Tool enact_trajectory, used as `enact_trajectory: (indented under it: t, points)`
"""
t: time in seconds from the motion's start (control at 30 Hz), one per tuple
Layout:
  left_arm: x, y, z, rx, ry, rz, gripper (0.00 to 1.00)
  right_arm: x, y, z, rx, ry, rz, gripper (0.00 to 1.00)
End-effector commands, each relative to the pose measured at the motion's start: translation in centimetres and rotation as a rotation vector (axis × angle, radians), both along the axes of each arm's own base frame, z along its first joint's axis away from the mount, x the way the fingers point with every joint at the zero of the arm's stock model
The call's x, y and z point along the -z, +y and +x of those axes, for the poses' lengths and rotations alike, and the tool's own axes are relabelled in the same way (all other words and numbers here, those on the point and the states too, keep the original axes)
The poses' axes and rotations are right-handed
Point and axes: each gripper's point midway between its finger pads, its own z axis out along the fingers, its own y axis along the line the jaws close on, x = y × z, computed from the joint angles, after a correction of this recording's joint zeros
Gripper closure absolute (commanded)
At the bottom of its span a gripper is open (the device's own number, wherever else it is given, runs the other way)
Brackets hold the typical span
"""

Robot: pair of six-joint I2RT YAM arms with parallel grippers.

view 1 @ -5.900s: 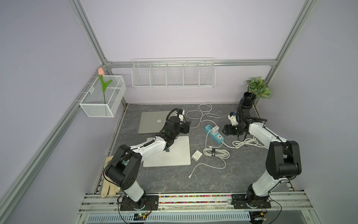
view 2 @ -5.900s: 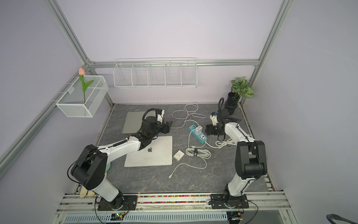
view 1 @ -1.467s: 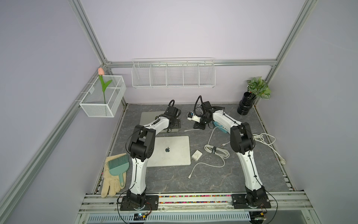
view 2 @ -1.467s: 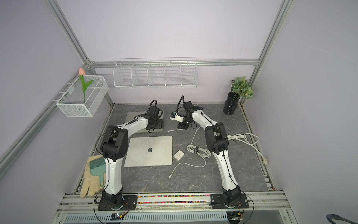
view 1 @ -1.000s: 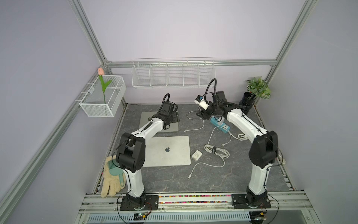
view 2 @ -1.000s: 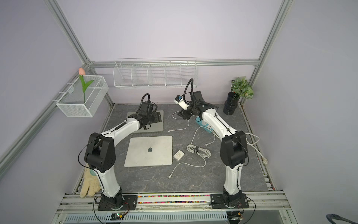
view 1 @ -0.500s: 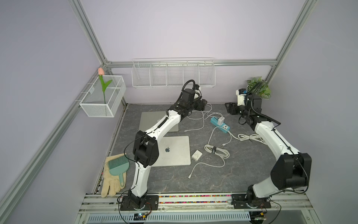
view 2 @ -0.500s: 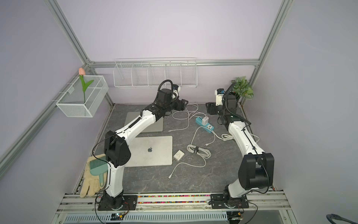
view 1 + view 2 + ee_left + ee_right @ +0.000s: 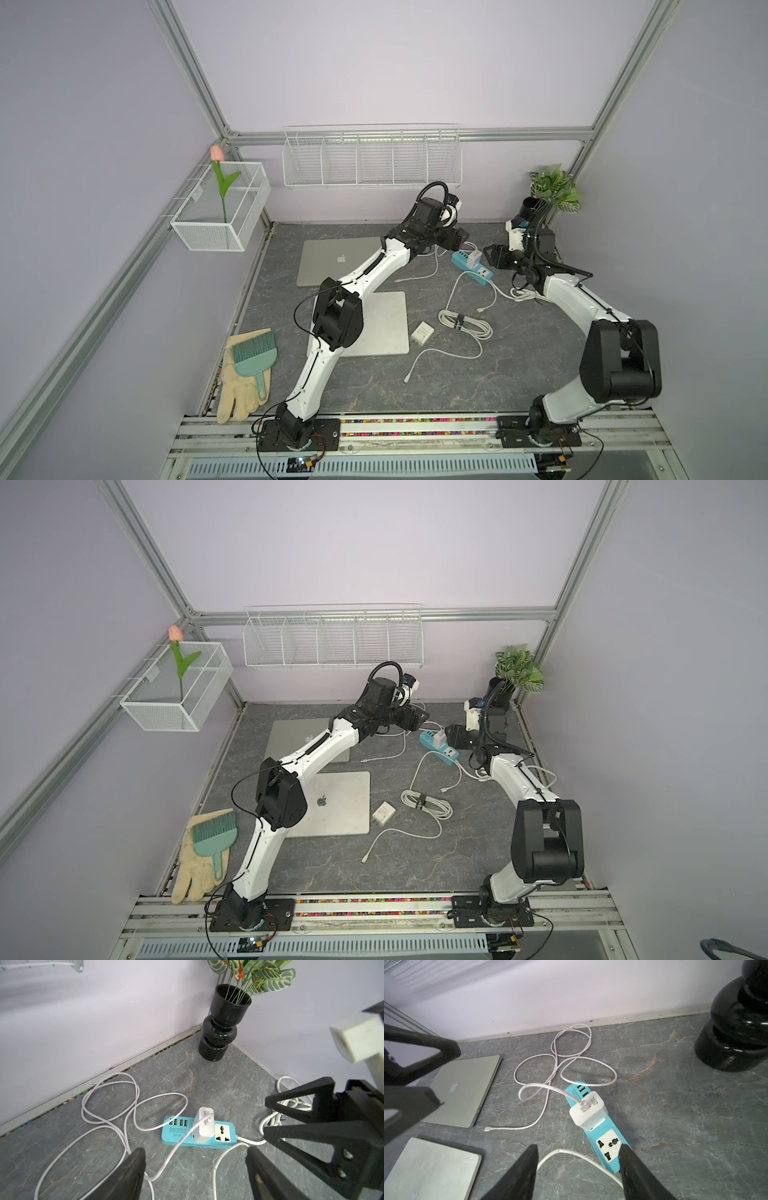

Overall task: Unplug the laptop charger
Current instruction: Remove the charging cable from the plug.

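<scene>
Grey tabletop (image 9: 228, 1084): charger (image 9: 204, 1126) plugged in strip (image 9: 178, 1136), just ahead of left gripper (image 9: 195, 1159), right gripper (image 9: 577, 1148) fingers (image 9: 525, 1172); we see both open, empty; pull pending.

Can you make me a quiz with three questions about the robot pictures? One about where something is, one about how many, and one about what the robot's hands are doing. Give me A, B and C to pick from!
1. Where is the white charger with the cable in it?
A. Plugged into the blue power strip
B. On top of a laptop
C. In the wire basket

2. How many laptops are there?
A. One
B. Two
C. Four

3. What are the left hand and the right hand doing?
A. Both open, holding nothing
B. Both shut on the cable
C. Both shut on the charger

Answers:
1 A, the charger stands upright in the strip's socket.
2 B, two closed silver lids show in both top views.
3 A, each wrist view shows its hand spread wide, gripping nothing.
</scene>
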Motion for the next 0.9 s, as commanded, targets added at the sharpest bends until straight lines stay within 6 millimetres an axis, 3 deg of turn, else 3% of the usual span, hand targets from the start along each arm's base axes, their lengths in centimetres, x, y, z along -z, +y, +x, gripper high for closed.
enact_trajectory:
  t: [0.0, 0.3, 0.5, 0.67, 0.87]
  points:
    - [1.8, -0.5, 0.4, 0.041, -0.017, 0.036, 0.19, -0.4, 0.5, 0.3, -0.011, -0.026, 0.044, 0.35]
    - [4.2, -2.5, 0.5, 0.086, 0.020, 0.046, 0.18, 2.0, 0.8, 0.1, 0.020, 0.075, 0.127, 0.35]
    - [5.1, -3.5, -0.8, 0.143, 0.029, 0.049, 0.19, 3.7, 0.6, 0.3, 0.052, 0.155, 0.160, 0.38]
    - [5.6, -4.6, -1.3, 0.171, 0.010, 0.043, 0.27, 3.6, -0.5, 0.6, 0.103, 0.147, 0.197, 0.38]
    - [6.5, -5.3, -0.4, 0.189, -0.043, 0.047, 0.25, 3.0, -0.6, 1.1, 0.098, 0.145, 0.222, 0.39]
